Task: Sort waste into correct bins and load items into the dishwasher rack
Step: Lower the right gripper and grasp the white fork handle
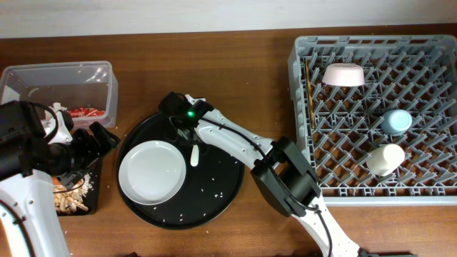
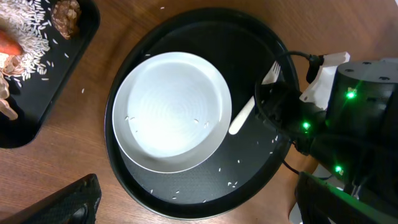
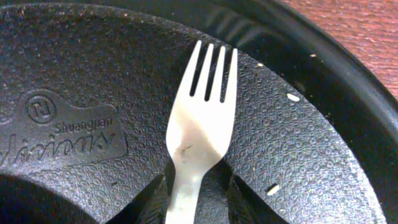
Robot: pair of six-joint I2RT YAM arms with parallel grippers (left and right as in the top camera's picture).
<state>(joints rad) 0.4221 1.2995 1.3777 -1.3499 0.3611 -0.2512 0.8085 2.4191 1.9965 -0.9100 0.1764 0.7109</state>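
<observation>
Right gripper (image 3: 196,198) of mine is straddling the fork (image 3: 200,118) narrowly, not yet clamping; bowl (image 1: 343,73), blue cup (image 1: 397,121) and white cup (image 1: 384,158) are sitting in the rack (image 1: 371,197), plate (image 1: 151,171) is waiting.

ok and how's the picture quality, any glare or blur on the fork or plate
Overhead view: even light, sharp, a green lamp glowing on the right arm. Left wrist view: soft sheen on the plate, fork clear, green lights flaring at right. Right wrist view: tines crisp, handle softening toward the bottom edge, pale sheen on the round tray.
</observation>
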